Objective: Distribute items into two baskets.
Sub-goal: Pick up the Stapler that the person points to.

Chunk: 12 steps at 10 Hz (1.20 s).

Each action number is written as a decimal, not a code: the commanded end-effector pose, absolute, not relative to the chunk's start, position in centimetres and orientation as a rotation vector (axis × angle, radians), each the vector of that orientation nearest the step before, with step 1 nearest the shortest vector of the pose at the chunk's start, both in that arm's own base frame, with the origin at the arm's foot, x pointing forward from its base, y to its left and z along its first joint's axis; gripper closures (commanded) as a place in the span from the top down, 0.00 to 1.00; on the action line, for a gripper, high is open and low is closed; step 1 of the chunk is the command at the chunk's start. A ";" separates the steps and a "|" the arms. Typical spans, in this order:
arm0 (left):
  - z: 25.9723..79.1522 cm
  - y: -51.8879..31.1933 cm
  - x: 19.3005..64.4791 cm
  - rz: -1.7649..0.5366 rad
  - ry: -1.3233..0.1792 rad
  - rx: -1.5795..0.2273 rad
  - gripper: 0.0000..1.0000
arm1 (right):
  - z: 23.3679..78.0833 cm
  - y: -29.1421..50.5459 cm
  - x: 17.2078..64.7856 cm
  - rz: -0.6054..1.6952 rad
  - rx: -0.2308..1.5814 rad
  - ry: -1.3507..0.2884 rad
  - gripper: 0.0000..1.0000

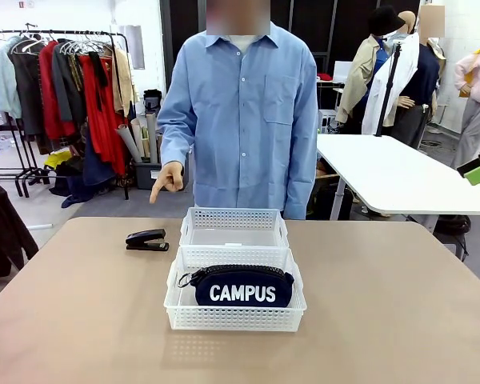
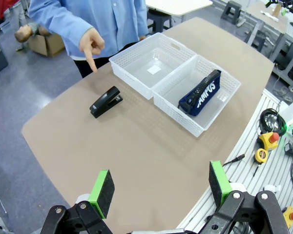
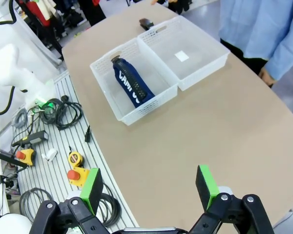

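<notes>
Reading from left to right, we find the small black stapler (image 1: pixel 146 239) lying flat on the tan table (image 1: pixel 384 320), just left of the far basket (image 1: pixel 234 217) and outside both baskets; we take it as the item not yet sorted. The person's hand (image 1: pixel 168 179) hangs above the table's far edge, near the stapler, index finger turned down toward it, which we read as a cue to the next item. The two white baskets sit end to end at the table's middle, touching. The far one holds only a small white label on its floor. The near basket (image 1: pixel 234 318) contains the navy CAMPUS pouch (image 1: pixel 242 290), set on its long edge with the lettering toward the robot, so half of the distribution appears done. The left gripper (image 2: pixel 159 185) hovers high over the table's near left edge, green pads wide apart and holding nothing. The right gripper (image 3: pixel 149 186), likewise spread and empty, hangs over the near right edge. We judge the left arm better placed for the stapler: bare tabletop lies between them, though the pointing hand and the far basket's left wall crowd the approach. A clothes rack (image 1: pixel 64 88) at far left and a white table (image 1: pixel 400 172) at far right stand well clear.
</notes>
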State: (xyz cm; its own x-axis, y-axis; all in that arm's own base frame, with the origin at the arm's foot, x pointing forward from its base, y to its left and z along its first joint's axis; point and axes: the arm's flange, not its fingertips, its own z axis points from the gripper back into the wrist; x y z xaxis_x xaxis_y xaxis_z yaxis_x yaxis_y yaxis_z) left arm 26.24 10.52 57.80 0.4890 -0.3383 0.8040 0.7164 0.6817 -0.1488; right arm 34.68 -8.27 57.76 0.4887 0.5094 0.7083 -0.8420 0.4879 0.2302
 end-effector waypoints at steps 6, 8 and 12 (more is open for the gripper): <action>57.8 10.5 26.2 -0.689 -0.846 -0.525 1.00 | 57.9 -8.1 34.6 0.887 0.624 -0.617 1.00; 57.8 10.5 26.2 -0.689 -0.846 -0.525 1.00 | 57.9 -8.1 34.6 0.887 0.624 -0.617 1.00; 57.8 10.5 26.2 -0.689 -0.846 -0.525 1.00 | 57.9 -8.1 34.6 0.887 0.624 -0.617 1.00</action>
